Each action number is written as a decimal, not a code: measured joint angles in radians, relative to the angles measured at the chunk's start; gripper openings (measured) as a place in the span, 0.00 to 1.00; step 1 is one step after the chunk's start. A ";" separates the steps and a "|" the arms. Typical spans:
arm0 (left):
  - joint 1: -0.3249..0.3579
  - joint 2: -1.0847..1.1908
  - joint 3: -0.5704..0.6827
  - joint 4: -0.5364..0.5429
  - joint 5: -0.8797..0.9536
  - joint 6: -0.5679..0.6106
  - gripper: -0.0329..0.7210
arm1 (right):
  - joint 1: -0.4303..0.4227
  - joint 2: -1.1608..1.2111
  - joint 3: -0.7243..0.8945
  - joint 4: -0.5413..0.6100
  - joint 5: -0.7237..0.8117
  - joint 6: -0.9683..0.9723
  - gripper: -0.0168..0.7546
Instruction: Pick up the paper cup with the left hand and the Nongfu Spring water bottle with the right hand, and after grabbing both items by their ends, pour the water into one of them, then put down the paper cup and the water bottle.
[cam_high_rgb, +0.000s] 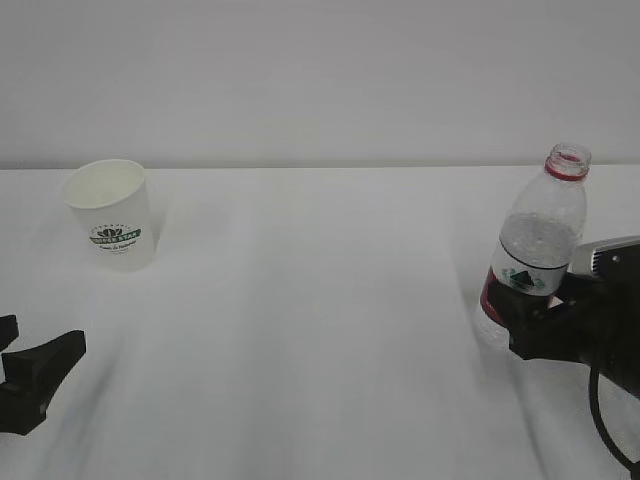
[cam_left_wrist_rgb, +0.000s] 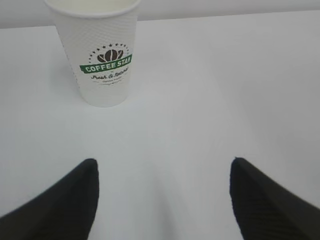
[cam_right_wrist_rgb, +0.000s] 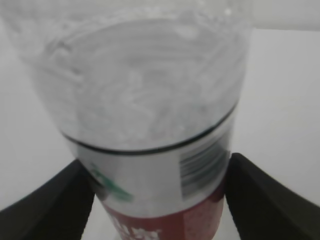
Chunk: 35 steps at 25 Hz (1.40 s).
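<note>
1. My right gripper (cam_right_wrist_rgb: 159, 195) has its two dark fingers (cam_right_wrist_rgb: 47, 202) on either side of the Nongfu Spring water bottle (cam_right_wrist_rgb: 150, 125), pressed against the lower labelled part; I have it clamped between them.
2. In the exterior view that bottle (cam_high_rgb: 535, 250) leans a little to the right, its open red-ringed neck uppermost and no cap on it, with my right gripper (cam_high_rgb: 525, 325) at its lower red-labelled section.
3. Whether the bottle's base touches the table (cam_high_rgb: 320, 330) I cannot tell; the lower end is blurred beside my fingers.
4. My left gripper (cam_left_wrist_rgb: 162, 200) stands wide apart and holds nothing, with bare white table (cam_left_wrist_rgb: 200, 100) between its fingers (cam_left_wrist_rgb: 60, 200).
5. The paper cup (cam_left_wrist_rgb: 102, 55) stands upright ahead of that gripper and somewhat to its left, apart from it, its green "COFFEE STAR" logo facing my wrist camera.
6. From the exterior view the cup (cam_high_rgb: 112, 212) sits at the far left of the table, mouth open upward, and my left gripper (cam_high_rgb: 30, 375) is low at the near left edge, well short of it.
7. Cup and bottle stand well apart, across the table's width.
</note>
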 joint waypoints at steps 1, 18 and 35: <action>0.000 0.000 0.000 0.000 -0.002 0.000 0.83 | 0.000 0.006 -0.007 0.002 0.000 0.003 0.80; 0.000 0.000 0.000 0.000 -0.004 0.000 0.83 | 0.000 0.025 -0.061 0.009 0.012 0.021 0.80; 0.000 0.000 0.000 0.045 -0.004 0.000 0.83 | 0.000 0.027 -0.061 -0.014 0.010 -0.123 0.80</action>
